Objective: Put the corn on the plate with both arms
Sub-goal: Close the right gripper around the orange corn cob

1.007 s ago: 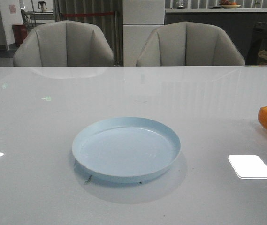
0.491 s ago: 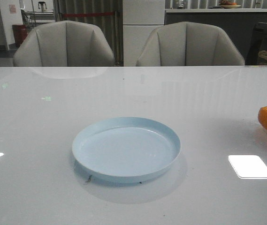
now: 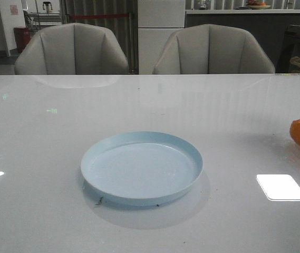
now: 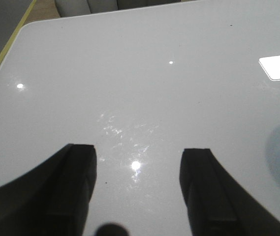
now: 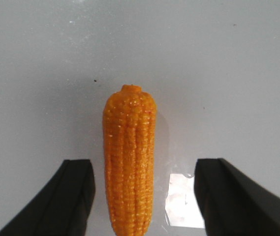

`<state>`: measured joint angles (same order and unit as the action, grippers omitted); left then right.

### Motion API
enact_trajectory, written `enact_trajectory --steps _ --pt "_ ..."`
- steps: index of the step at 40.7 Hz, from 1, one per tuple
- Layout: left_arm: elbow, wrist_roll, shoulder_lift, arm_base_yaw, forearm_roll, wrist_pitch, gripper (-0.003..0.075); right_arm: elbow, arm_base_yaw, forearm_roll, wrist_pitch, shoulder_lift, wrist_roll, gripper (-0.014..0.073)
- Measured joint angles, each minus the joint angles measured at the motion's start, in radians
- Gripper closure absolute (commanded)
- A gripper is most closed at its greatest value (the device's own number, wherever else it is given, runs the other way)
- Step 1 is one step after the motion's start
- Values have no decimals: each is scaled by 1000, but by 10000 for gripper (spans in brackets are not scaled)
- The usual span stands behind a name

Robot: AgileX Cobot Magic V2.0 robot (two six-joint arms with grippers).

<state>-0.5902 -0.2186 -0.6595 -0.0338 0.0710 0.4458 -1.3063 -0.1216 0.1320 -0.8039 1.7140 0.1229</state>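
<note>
though unheld, corn below right claw fingers

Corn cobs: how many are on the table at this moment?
1. The corn lies on the table at the front view's right edge, partly cut off there, well right of the plate, and below the open right gripper's fingers in the wrist view.
</note>
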Motion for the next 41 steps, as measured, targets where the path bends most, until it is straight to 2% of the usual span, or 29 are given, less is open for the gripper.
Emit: enact_trajectory --steps 12,36,41 --pt "0 0 0 0 0 0 286 -11 0 -2 -13 144 22 54" --pt "2 0 0 0 0 1 286 -15 2 15 -24 244 38 55" --pt "2 0 0 0 0 1 286 -15 2 16 -24 244 38 120"
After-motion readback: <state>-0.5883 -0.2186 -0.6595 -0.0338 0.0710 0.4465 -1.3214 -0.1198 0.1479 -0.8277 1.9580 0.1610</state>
